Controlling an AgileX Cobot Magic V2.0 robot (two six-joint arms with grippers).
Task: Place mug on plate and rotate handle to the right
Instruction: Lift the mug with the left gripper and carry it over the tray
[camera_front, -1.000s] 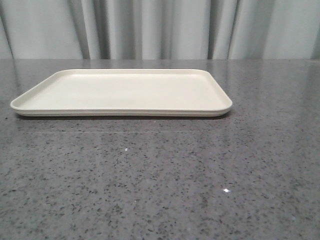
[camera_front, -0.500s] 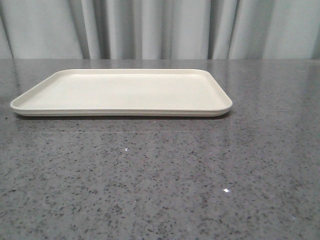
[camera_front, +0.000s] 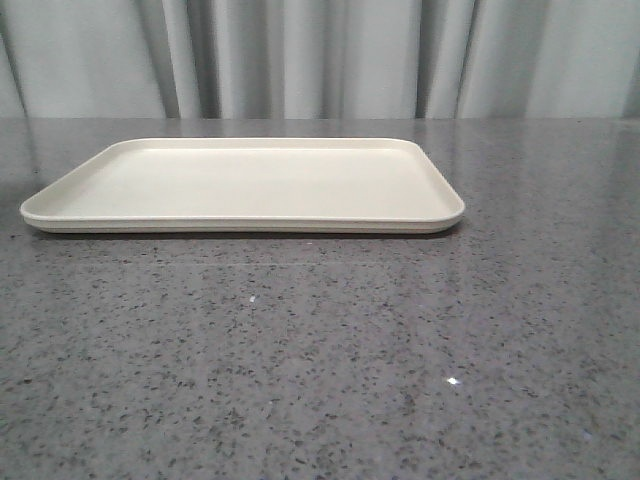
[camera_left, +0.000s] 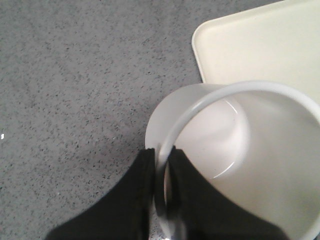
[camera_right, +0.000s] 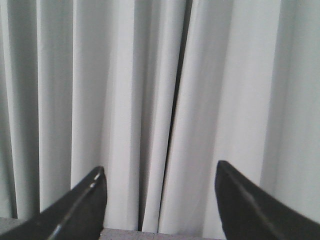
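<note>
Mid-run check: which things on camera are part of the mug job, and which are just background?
Job:
- mug, rim pinched by the left gripper
- plate, nothing on it
- handle: not visible

Background:
- grey table
- curtain
- right gripper, open, holding nothing

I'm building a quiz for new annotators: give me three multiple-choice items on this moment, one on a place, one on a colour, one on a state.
1. Where is the mug?
A. On the plate
B. Pinched by its rim in the left gripper, near a corner of the plate
C. In the right gripper

2. What colour is the plate?
A. Cream-white
B. Black
C. Blue

3. How does the right gripper stand?
A. Shut on the mug
B. Shut on the plate
C. Open, holding nothing

Answers: 1 B, the left wrist view shows black fingers either side of the rim. 2 A, seen in the front view. 3 C, its fingers stand apart before the curtain.
</note>
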